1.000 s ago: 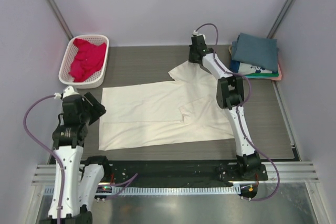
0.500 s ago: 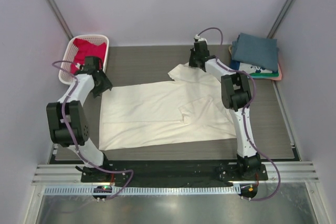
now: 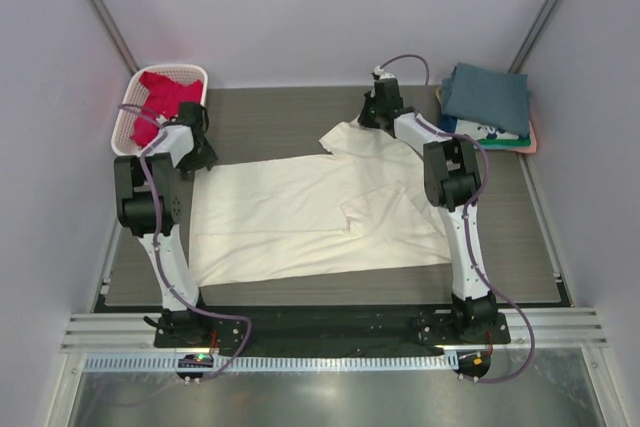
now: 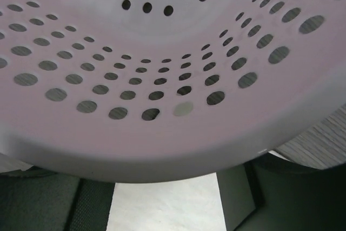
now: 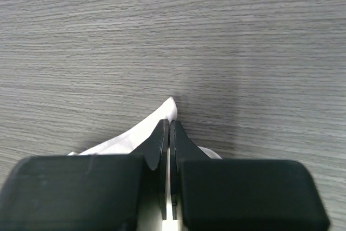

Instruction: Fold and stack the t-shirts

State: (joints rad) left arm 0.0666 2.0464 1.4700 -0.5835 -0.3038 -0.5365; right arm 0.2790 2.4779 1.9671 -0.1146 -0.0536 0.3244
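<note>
Listing first the cream t-shirt [image 3: 320, 212]: we find it spread flat across the middle of the grey wood-grain surface [image 3: 270, 127], with one sleeve reaching toward the far edge.

Right claw [image 3: 371, 119]: at the tip of that far sleeve. In its wrist view the claw [image 5: 169, 129] is clenched, the two dark fingers pressed together on a pale corner of the cloth [image 5: 141, 133], low against the surface [image 5: 216, 36].

Left claw [image 3: 199, 157]: at the far left corner of the cream t-shirt, just beside the white basket [image 3: 127, 117]. In its wrist view the perforated basket wall [image 4: 162, 36] fills most of the frame. Below it, two dark, blurred finger blocks stand apart with pale cloth [image 4: 167, 204] showing between them, so we record this claw as released.

Crimson-pink t-shirt [image 3: 165, 107]: crumpled inside the basket, at the far left of the surface.

Folded stack [image 3: 487, 97]: at the far right corner, well apart from the cream t-shirt. The slate-blue shirt is on top, with a white printed one [image 3: 492, 131] beneath it and thin green and pink edges showing at the bottom.
</note>
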